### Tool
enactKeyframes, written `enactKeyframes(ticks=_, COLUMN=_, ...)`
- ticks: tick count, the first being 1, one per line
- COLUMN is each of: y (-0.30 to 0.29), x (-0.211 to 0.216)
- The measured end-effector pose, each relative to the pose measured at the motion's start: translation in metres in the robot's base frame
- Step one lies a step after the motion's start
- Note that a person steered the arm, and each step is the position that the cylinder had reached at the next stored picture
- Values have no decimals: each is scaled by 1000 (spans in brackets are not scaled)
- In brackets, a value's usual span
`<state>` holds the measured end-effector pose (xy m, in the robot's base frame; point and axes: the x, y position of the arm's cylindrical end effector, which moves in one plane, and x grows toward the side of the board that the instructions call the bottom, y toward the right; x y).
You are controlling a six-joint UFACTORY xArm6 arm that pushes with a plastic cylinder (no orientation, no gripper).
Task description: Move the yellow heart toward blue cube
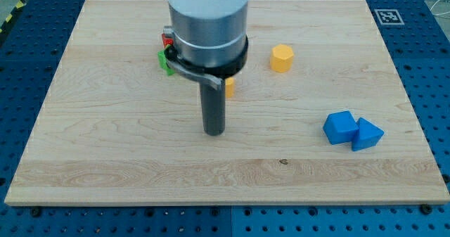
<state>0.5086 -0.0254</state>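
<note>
My tip (214, 132) rests on the wooden board (105, 159) a little left of centre. A yellow block (228, 87), mostly hidden behind the rod, sits just above and right of my tip; its shape cannot be made out. The blue cube (341, 126) lies at the view's right, touching a blue triangular block (367, 134) on its right side. My tip is well left of the blue cube.
A yellow hexagonal block (282, 57) sits right of the arm near the view's top. A red block (166, 39) and a green block (166, 60) peek out at the arm's left, mostly hidden. A marker tag (389, 15) is at the board's top right corner.
</note>
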Motion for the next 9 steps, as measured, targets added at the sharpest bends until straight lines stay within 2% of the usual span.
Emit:
enactKeyframes(ticks=1, y=-1, x=-28)
enactKeyframes(ticks=3, y=-10, x=-43)
enactKeyframes(ticks=5, y=-21, x=-81)
enactKeyframes(ticks=9, y=150, x=-79)
